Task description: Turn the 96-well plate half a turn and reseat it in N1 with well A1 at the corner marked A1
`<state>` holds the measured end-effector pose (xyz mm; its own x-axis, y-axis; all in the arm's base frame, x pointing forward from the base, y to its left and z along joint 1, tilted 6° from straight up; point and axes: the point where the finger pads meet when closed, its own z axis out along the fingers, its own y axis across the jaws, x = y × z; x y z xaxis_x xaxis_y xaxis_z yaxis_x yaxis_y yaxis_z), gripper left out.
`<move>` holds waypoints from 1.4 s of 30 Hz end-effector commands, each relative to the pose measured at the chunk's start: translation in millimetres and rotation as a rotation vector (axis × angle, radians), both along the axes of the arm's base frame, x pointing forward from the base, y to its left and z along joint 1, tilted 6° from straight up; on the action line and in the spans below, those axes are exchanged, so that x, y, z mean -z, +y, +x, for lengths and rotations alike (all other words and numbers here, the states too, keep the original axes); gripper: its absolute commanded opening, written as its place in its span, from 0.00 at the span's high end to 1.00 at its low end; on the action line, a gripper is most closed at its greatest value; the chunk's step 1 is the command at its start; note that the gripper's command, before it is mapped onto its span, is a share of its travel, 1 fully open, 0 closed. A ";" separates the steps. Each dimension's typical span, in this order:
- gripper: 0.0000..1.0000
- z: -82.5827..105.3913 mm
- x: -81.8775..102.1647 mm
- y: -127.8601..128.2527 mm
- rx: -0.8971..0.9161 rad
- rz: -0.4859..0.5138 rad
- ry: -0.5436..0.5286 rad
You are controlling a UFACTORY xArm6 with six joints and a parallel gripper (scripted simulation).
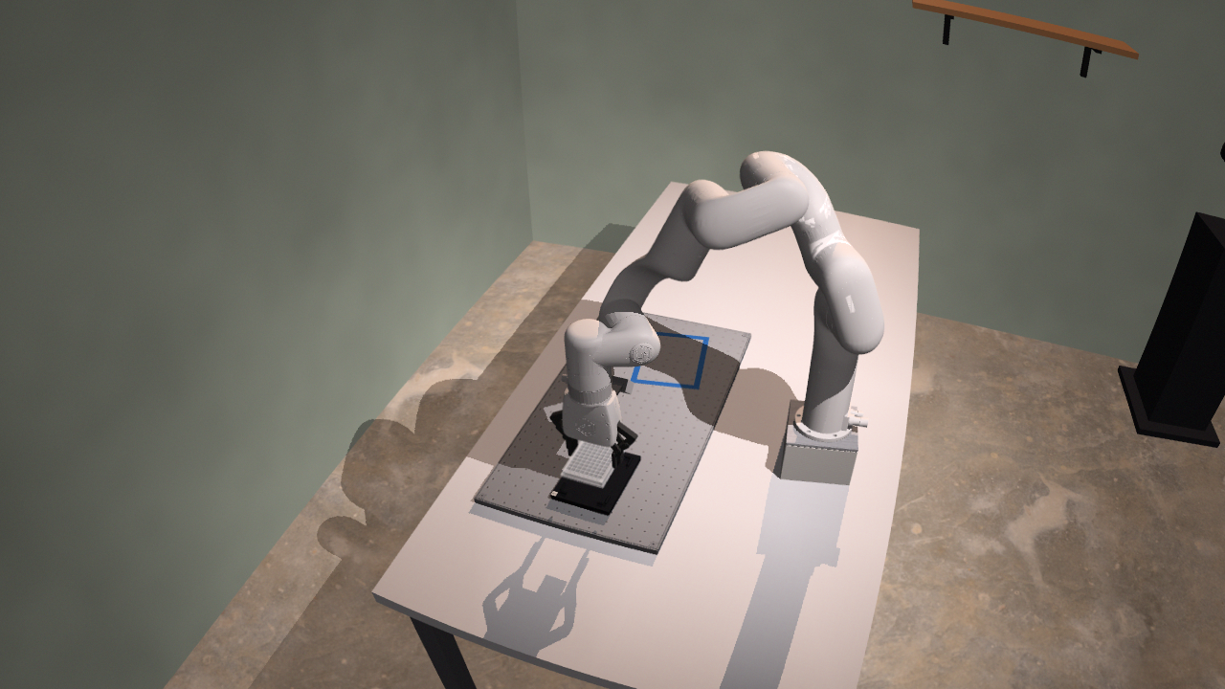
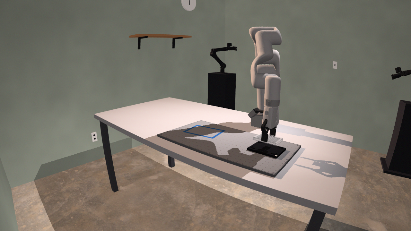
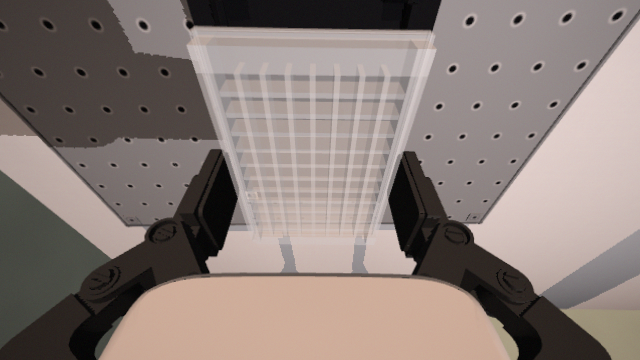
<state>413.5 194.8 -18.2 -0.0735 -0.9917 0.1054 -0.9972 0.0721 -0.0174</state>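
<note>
My gripper (image 3: 313,171) is shut on the clear 96-well plate (image 3: 310,135), its black fingers pressing the two long sides. I hold the plate level in the air, a little above the black plate nest N1 (image 1: 595,490). In the top view the plate (image 1: 588,467) hangs over the nest's far half. In the exterior view the plate (image 2: 268,139) floats just above the nest (image 2: 266,149). In the wrist view only a black strip of the nest (image 3: 312,12) shows beyond the plate's far end. I cannot make out the cut corner.
The nest sits on a grey perforated deck (image 1: 616,428) on a white table. The blue taped outline B1 (image 1: 670,360) is at the deck's far end, behind my arm. My arm's base (image 1: 817,450) stands at the table's right side.
</note>
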 end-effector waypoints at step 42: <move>1.00 1.7 27.8 -2.3 0.000 0.002 -0.004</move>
